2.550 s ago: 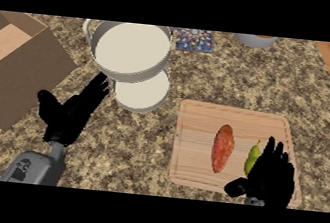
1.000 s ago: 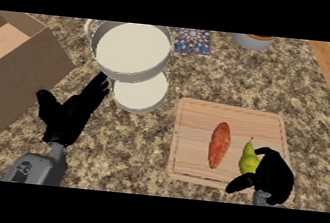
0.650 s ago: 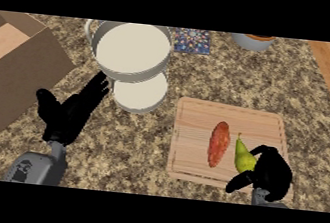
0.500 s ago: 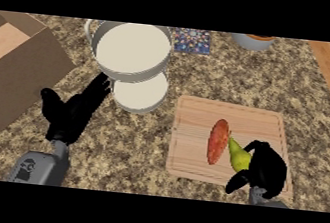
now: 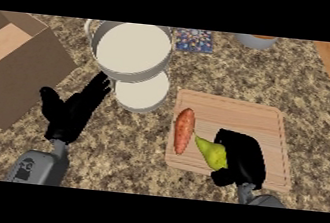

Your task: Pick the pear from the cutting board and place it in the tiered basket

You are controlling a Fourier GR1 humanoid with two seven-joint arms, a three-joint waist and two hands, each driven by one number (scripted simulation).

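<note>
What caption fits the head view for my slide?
Right robot hand grips the pear over the cutting board, beside a sweet potato.

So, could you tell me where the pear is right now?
In the head view, the pear is over the cutting board, held in the right hand, just right of the sweet potato.

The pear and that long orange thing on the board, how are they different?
The pear is yellow-green, fat at one end and narrow at the other; the orange vegetable, maybe a sweet potato, is long and evenly slim. The pear is tilted and held by the right hand; the orange vegetable lies straight along the cutting board, and no hand touches it. Both are over the same wooden board, close together.
</note>
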